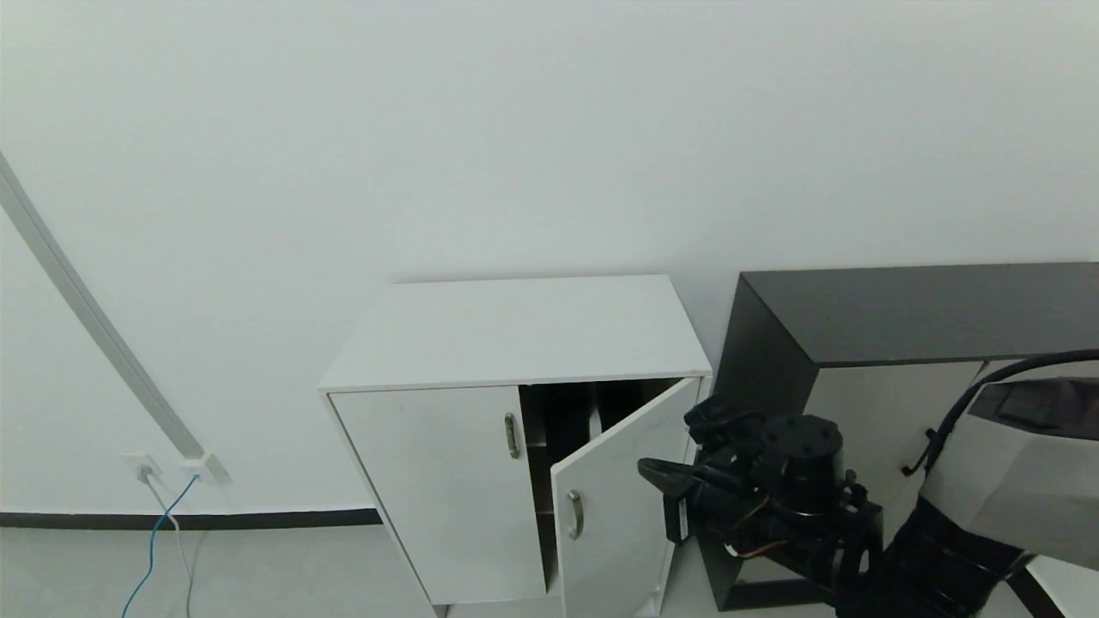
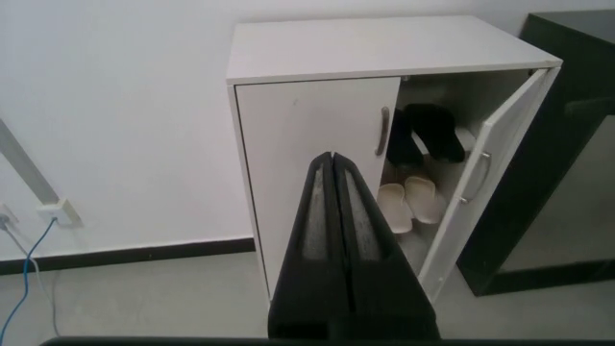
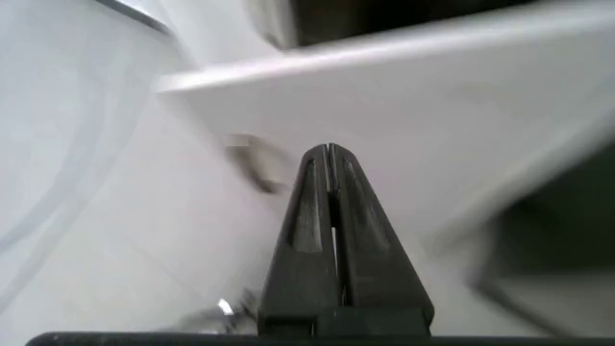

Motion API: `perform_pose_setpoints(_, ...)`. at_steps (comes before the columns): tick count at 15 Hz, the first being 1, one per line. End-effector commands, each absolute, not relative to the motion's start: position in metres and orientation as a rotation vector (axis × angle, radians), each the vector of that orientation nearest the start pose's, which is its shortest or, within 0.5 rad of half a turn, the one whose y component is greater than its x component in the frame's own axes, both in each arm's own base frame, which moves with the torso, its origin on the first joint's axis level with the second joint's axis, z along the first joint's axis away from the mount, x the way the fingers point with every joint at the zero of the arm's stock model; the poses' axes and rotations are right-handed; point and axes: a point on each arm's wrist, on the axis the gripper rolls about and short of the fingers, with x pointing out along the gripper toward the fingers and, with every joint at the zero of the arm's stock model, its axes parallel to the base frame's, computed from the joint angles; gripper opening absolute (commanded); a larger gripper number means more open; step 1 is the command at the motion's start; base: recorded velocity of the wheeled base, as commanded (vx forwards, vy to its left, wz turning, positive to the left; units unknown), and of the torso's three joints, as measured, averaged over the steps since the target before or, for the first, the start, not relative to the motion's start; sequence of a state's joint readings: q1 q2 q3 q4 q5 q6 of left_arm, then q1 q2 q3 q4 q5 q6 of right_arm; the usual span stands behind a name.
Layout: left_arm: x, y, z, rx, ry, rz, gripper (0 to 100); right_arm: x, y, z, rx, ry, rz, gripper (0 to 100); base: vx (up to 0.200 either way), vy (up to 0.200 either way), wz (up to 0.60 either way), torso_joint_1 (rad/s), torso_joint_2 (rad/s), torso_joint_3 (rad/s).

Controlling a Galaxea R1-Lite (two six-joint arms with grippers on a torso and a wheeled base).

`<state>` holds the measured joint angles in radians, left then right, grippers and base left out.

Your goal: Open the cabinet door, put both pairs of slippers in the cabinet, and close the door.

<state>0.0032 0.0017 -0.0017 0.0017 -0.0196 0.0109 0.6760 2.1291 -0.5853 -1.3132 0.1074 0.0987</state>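
Observation:
The white cabinet (image 1: 515,330) stands against the wall with its left door (image 1: 438,489) closed and its right door (image 1: 614,506) swung partly open. Inside it, a black pair of slippers (image 2: 434,132) rests on an upper shelf and a pale pair of slippers (image 2: 407,203) on the shelf below. My right gripper (image 1: 646,466) is shut and empty, its tip close to the outer face of the right door (image 3: 404,91), near the door handle (image 3: 252,160). My left gripper (image 2: 332,157) is shut and empty, held back in front of the left door (image 2: 312,144).
A black cabinet (image 1: 901,309) stands right beside the white one, close behind the open door. Wall sockets with a blue and a white cable (image 1: 163,481) sit low at the left, under a slanted grey duct (image 1: 86,318). Bare floor lies before the cabinet.

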Motion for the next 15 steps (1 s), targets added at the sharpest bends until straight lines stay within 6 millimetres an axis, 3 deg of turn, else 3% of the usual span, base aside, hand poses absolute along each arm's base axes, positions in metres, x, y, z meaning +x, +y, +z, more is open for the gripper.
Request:
perform_pose_setpoints(1,-0.023,-0.001,0.076,0.011,0.001,-0.017,0,0.253,0.205,0.027,0.018,0.316,0.821,0,0.0,0.0,0.0,0.0,0.0,0.0)
perform_pose_setpoints(7,-0.023,-0.001,0.076,0.012,0.001,-0.017,0,0.244,0.2,0.019,0.014,0.332,0.855,0,0.167,0.0,0.0,-0.001,0.0,0.001)
perform_pose_setpoints(11,-0.023,-0.001,0.076,0.012,0.001,-0.017,0,0.246,0.201,0.013,0.01,0.345,0.851,0,0.0,0.0,0.0,0.0,0.0,0.0)
perform_pose_setpoints(15,-0.023,-0.001,0.076,0.014,0.001,-0.018,0,0.262,0.208,0.008,0.011,0.352,0.835,0,0.0,0.0,0.0,0.0,0.0,0.0)
